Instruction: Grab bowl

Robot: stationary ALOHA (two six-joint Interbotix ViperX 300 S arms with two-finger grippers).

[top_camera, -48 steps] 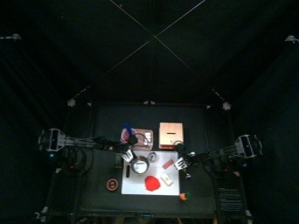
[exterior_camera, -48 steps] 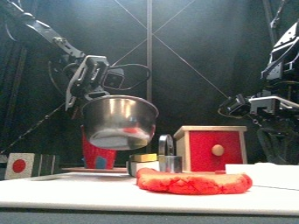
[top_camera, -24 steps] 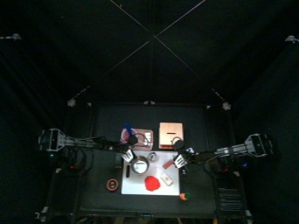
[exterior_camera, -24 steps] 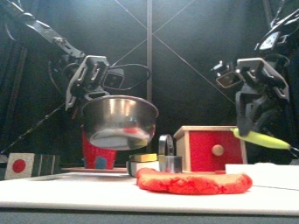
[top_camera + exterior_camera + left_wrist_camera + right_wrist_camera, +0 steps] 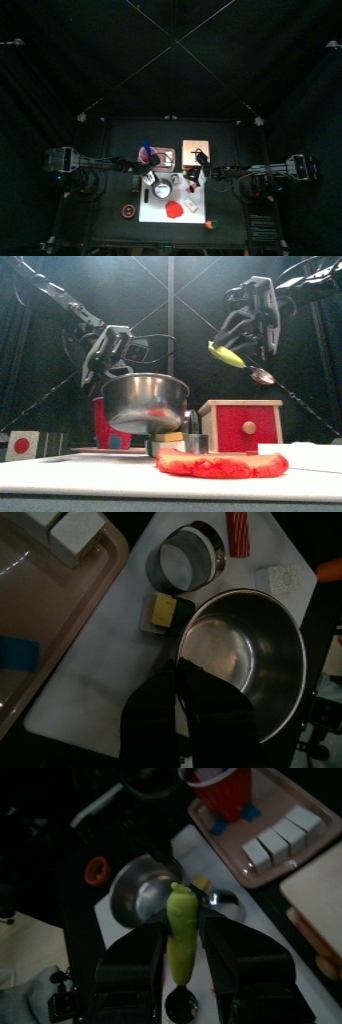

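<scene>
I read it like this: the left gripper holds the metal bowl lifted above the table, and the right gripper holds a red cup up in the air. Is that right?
Not quite. The left gripper does hold the metal bowl by its rim above the table, but the right gripper holds a spoon with a yellow-green handle, not a red cup. The front and right wrist views show it; the red cup stands behind the bowl.

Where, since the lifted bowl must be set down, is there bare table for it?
The far strip of the table, behind the tray and tan box, looks bare enough for the bowl. The middle is crowded, from the tray down to the red disc and red ring.
</scene>
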